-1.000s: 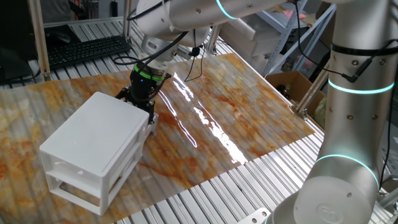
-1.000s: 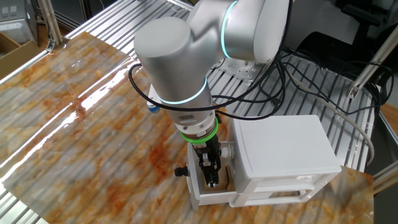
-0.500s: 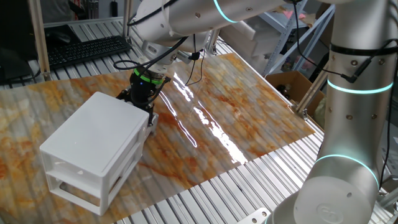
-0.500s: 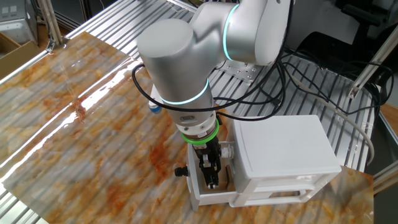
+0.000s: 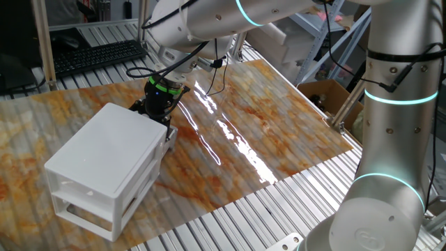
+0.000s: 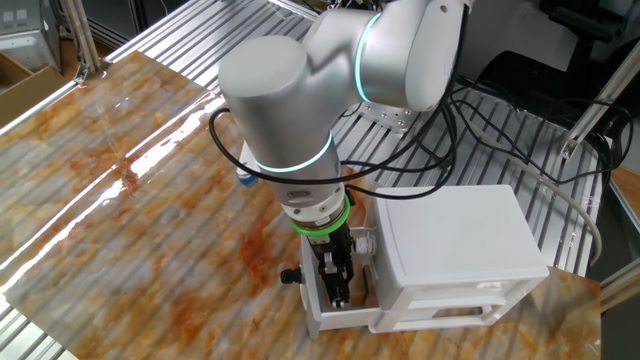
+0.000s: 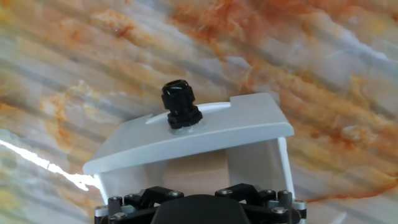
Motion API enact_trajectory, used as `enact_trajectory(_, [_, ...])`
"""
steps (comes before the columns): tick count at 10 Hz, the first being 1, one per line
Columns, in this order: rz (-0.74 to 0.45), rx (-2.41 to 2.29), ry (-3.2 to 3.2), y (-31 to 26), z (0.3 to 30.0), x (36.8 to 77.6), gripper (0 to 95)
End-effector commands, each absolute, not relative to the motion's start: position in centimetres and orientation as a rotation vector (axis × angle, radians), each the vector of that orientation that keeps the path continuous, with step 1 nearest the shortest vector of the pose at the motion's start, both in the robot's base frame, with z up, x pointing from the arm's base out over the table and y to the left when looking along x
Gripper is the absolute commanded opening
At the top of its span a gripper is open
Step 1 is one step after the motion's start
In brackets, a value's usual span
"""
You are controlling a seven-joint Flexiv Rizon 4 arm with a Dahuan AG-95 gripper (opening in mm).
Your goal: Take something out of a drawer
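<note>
The white two-tier cabinet (image 5: 104,164) lies on the marbled mat and also shows in the other fixed view (image 6: 455,240). Its drawer (image 6: 345,318) is pulled out toward the mat, and a black knob (image 7: 181,104) sits on its white front (image 7: 249,124). My gripper (image 6: 337,285) reaches down at a slant into the open drawer, with its dark fingers between the drawer walls. In the hand view a pale tan wooden block (image 7: 194,169) lies inside the drawer, just under the gripper body. The fingers are open, so they do not hold the block.
The orange-and-white marbled mat (image 5: 265,125) covers the slatted metal table (image 5: 230,223). A keyboard (image 5: 94,56) lies at the far left and a cardboard box (image 5: 327,94) stands off the table's right side. Cables (image 6: 470,130) trail behind the cabinet.
The arm's upper links have shifted slightly. The gripper has stayed inside the drawer and the cabinet has not moved.
</note>
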State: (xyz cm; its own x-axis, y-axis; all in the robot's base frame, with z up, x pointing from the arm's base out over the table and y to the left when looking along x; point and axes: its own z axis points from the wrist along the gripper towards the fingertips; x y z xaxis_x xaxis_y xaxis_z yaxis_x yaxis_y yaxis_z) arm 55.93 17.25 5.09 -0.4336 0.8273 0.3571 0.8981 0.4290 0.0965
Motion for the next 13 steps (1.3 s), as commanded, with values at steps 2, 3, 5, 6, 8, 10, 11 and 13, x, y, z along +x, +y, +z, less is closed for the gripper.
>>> enact_trajectory(2, [-0.403,-1.505,-2.441,17.29,4.93,55.81,95.0])
enact_trajectory(3, [-0.404,-1.508,-2.440,17.35,4.91,55.80,76.0])
enact_trajectory(5, [-0.410,-1.522,-2.432,17.53,4.98,55.82,76.0])
enact_trajectory(6, [-0.421,-1.533,-2.420,17.59,5.04,55.92,76.0])
enact_trajectory(8, [-0.421,-1.534,-2.420,17.59,5.02,55.93,76.0])
enact_trajectory(10, [-0.421,-1.534,-2.420,17.59,5.02,55.93,76.0])
enact_trajectory(11, [-0.421,-1.534,-2.420,17.59,5.02,55.93,76.0])
enact_trajectory(13, [-0.421,-1.534,-2.420,17.59,5.02,55.93,76.0])
